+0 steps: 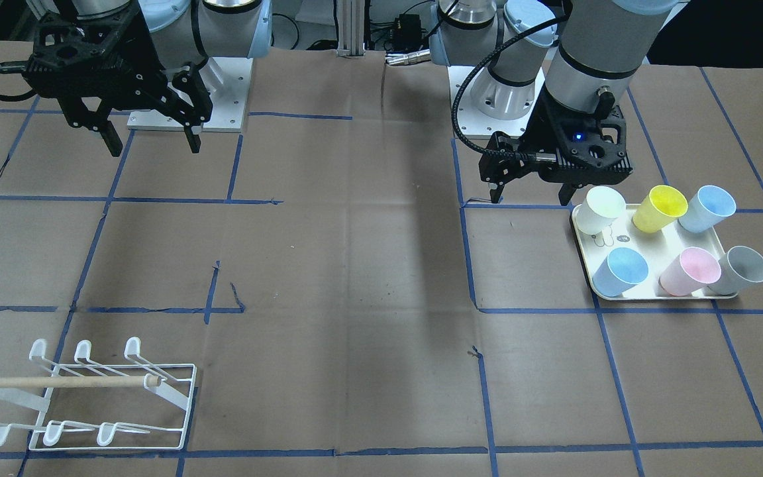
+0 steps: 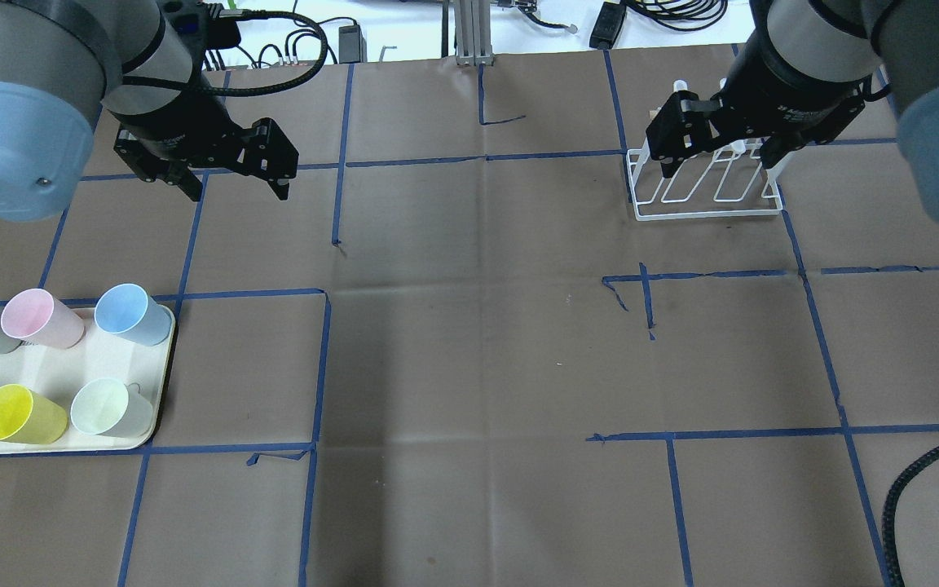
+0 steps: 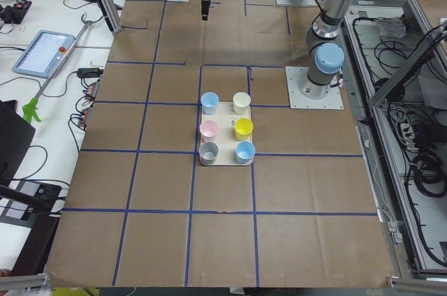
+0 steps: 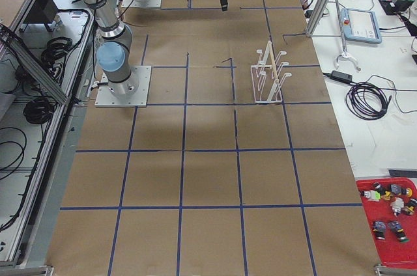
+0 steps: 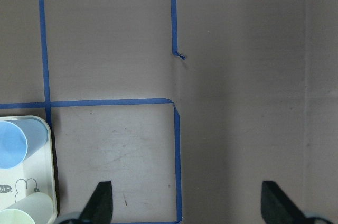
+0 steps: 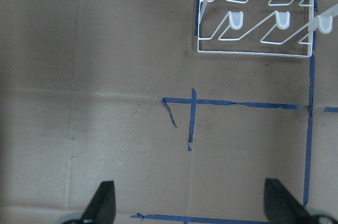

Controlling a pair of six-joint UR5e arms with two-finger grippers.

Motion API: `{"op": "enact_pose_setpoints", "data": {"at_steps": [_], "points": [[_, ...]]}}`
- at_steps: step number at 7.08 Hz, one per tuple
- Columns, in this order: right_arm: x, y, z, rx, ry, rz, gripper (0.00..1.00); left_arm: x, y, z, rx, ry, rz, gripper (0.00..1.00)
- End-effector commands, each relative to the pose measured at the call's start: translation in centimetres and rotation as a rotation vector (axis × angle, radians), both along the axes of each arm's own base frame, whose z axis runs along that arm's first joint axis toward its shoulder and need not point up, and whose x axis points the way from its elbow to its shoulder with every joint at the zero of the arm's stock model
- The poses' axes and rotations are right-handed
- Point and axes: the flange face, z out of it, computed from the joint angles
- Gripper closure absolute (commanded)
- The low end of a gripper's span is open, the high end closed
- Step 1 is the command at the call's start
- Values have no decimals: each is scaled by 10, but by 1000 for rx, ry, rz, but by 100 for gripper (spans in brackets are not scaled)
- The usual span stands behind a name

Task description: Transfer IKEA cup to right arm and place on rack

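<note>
Pick-up is not yet begun: left end effector [image 2: 237, 191] and right end effector [image 2: 720, 163] are held wide, empty. A cup [image 2: 131, 314], at the left's seven o'clock overhead, must be reached.

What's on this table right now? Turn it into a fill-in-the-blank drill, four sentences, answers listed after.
1. The tray holds ____ cups.
2. Two of those cups share the colour ____.
3. The number of cups hung on the rack is ____.
4. The left gripper and the right gripper both stand ____, holding nothing.

Missing words: six; blue; zero; open.
</note>
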Motion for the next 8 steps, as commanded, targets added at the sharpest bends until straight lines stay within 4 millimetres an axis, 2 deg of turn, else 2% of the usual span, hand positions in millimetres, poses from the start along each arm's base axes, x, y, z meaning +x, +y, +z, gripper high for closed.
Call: {"op": "enact_pose_setpoints", "data": {"at_steps": [1,8], "points": [[0,-1,-2,5,0,0,0,0,0,0,1,0,0,0],[-1,-4,-3,7,0,0,0,0,4,0,1,0,-1,0]]}}
